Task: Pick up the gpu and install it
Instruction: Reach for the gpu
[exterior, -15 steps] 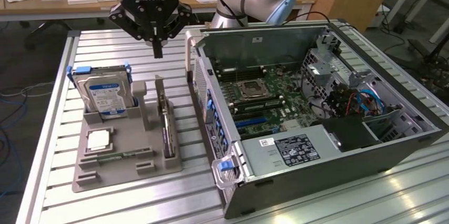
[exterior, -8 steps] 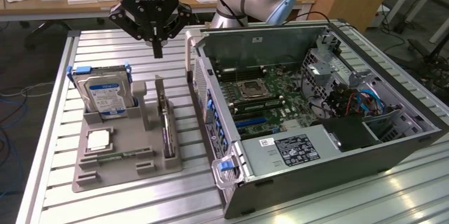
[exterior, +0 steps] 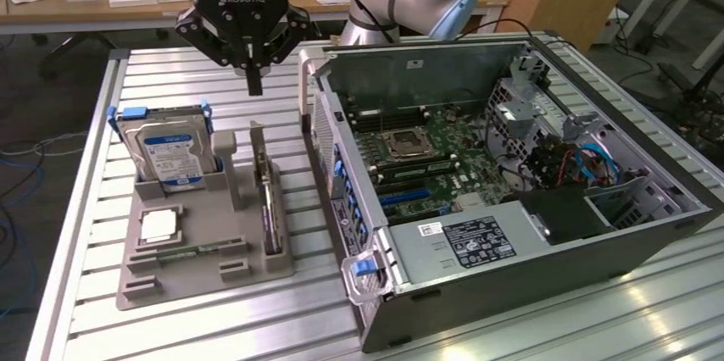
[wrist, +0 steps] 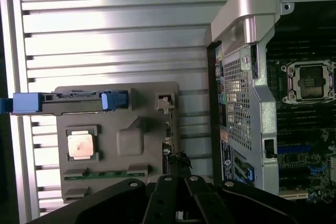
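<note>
**Gripper clenched and empty, hanging above the gpu, which stands untouched in its holder.**

We judge the task barely begun. In the exterior view the gripper (exterior: 254, 83) has its fingers pressed together on nothing. It is well clear of the gpu (exterior: 267, 200), which stands on edge at about 6 o'clock from it, in the grey holder tray (exterior: 203, 280) on the counter (exterior: 169, 81). A hard drive (exterior: 172, 153) sits at the card's 9 o'clock, and the open computer case (exterior: 588, 234) at its 3 o'clock. Its motherboard (exterior: 425, 153) is exposed with no card fitted, so both pickup and installation are left to do. The exterior view gives us the height gap between gripper and card. The wrist view gives us the card edge-on just ahead of the gripper, plus a processor chip (wrist: 81, 144) lying flat in the tray.
</note>
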### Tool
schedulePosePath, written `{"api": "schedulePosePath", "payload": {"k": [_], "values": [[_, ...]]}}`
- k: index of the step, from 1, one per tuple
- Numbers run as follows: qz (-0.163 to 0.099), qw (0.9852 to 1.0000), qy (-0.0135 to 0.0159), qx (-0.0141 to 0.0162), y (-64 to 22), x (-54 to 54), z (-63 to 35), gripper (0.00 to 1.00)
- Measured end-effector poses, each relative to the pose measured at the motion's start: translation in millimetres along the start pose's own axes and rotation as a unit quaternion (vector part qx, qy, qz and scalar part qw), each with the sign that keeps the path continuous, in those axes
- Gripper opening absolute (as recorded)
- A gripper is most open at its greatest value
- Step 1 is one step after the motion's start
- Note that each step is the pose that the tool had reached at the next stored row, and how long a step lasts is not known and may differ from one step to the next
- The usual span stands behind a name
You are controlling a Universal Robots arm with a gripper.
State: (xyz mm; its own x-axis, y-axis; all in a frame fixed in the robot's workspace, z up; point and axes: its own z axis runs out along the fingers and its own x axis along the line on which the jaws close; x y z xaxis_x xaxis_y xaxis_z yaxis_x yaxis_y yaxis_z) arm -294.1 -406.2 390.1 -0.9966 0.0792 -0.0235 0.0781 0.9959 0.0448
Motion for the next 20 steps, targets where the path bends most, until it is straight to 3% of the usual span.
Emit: {"api": "schedulePosePath", "payload": {"k": [8,20], "values": [[0.0,1.0,0.0,-0.0001,-11.2,-0.8,-0.4,0.11],[0.0,1.0,0.0,0.0,-19.2,-1.3,-0.8,0.11]]}}
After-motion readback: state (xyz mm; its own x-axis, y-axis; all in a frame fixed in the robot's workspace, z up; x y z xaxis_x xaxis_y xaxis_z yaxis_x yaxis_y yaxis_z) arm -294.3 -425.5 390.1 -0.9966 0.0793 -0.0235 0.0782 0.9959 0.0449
